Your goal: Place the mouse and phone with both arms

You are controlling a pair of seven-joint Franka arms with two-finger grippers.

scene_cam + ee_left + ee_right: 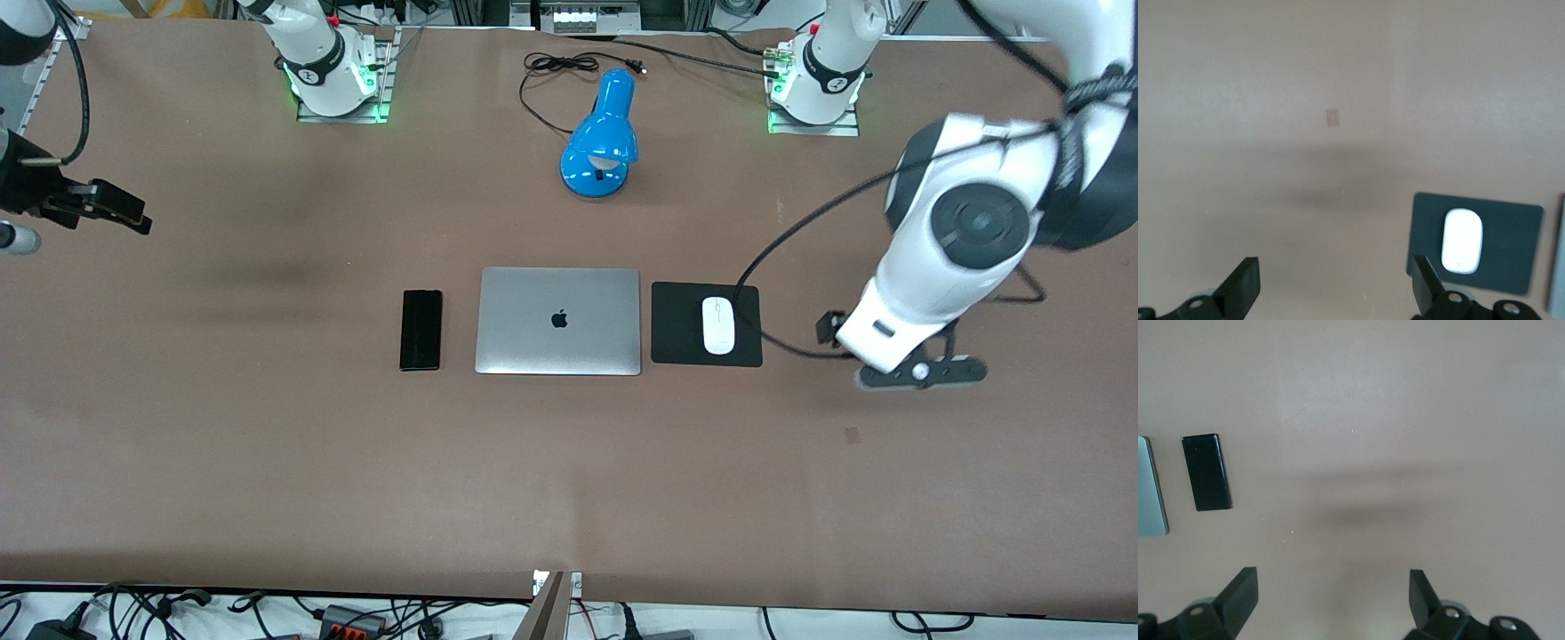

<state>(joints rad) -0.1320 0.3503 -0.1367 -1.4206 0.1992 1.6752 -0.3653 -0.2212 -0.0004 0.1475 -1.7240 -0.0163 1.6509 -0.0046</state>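
two franka arms hang over a brown tabletop (267, 444) with both task items apparently already set down. the white mouse (717, 325) lies flat on a square black mouse pad (676, 329), which sits beside a closed silver laptop (558, 321) toward the left arm's end of the tabletop. the black phone (420, 330) lies flat on the bare tabletop just beside the laptop, toward the right arm's end. a blue desk lamp (601, 142) stands farther from the front camera than the laptop, its black cord (556, 67) looped near the bases.

the left end effector (1335, 283) hovers over bare tabletop near the mouse pad, fingers spread wide and pinching nothing. the right end effector (1333, 597) is over bare tabletop well apart from the phone, out at the right arm's end, likewise spread and empty.

judging by the layout, the placing looks done: mouse on pad, phone by laptop, neither touched by a finger. what seems left, if anything, is for the arms to pull clear.
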